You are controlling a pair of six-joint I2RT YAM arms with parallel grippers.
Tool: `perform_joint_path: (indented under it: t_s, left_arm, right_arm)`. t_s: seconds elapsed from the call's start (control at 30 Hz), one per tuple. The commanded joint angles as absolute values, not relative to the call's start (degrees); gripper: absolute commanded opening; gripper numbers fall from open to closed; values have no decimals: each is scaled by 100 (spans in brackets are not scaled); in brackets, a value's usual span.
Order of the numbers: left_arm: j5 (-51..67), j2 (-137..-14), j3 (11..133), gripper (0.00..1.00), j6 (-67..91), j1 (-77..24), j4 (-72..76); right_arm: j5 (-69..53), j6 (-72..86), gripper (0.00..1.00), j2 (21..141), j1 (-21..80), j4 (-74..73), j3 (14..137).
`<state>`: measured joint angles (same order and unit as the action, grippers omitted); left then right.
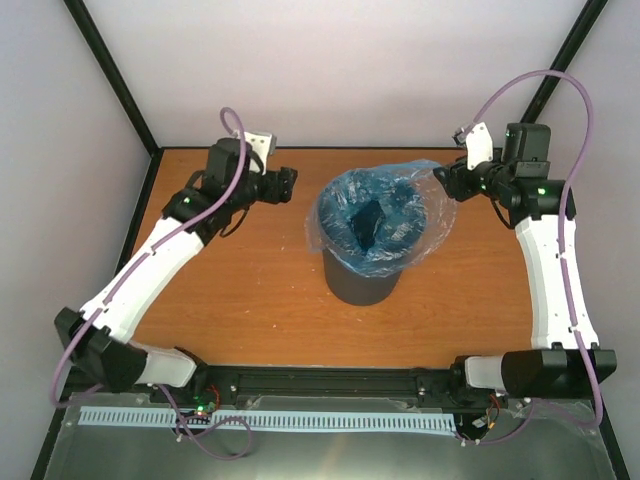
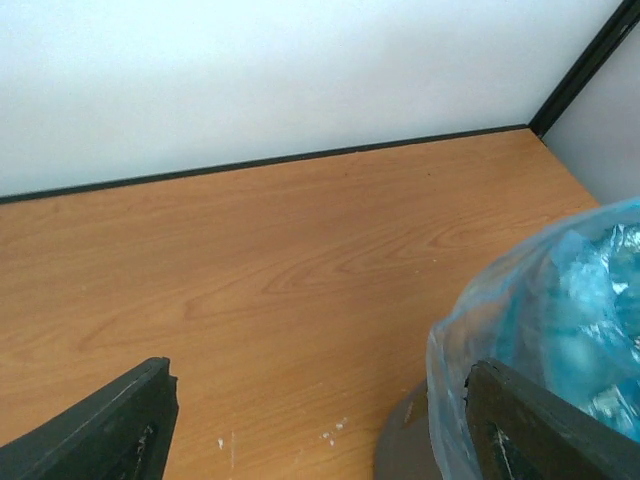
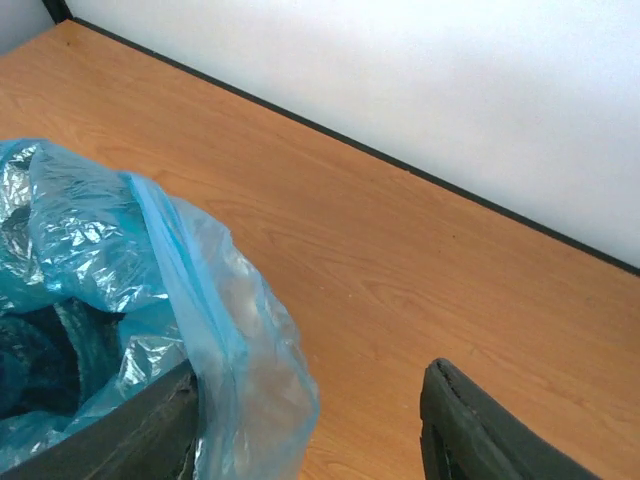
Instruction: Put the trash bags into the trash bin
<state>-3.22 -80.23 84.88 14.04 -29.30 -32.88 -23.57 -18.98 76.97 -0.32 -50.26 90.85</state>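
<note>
The dark grey trash bin stands upright in the middle of the wooden table, long axis vertical, mouth up. The light-blue trash bag sits inside it, its open top billowing over the rim. The left gripper hangs just left of the bin and the right gripper at the bag's right edge, both with fingers spread and holding nothing.

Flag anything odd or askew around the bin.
The blue bag is in the bin, but it sits sloppily. Its rim billows out unevenly past the bin's edge, crumpled rather than folded down snug. The bin stands upright, and nothing looks spilled or torn.
</note>
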Motion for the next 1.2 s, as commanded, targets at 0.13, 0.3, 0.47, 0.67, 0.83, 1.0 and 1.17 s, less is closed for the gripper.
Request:
perform_joint_path:
  t_s: [0.13,0.3,0.47,0.67,0.83,1.0,1.17]
  left_arm:
    - [337,-6878,7127,81,2246,-2843,-2470]
    - [1057,-6340,5971,81,2449,-2839,-1291]
    - [1296,-6364,5389,80,2659,-2839,-783]
    - [1820,-6043,4509,77,2898,-2839,110]
    - [2182,-5872,3914,75,2880,-2839,894]
    - [1868,-5622,3413,75,3178,-2839,1078]
    - [1487,-5284,3150,78,3458,-2839,1291]
  right_arm:
    - [-2464,-1518,65,7069,-330,-4928,8346]
    - [-3119,-1417,73,7146,-489,-5108,8274]
    - [-3557,-1322,55,7382,-552,-4844,7810]
    - [-3807,-1185,30,7365,-553,-4407,7193]
    - [-4387,-1334,32,7563,-553,-4432,6828]
    - [-4972,-1750,54,7739,-552,-5042,6936]
    - [-4761,-1671,67,7503,-675,-5239,7078]
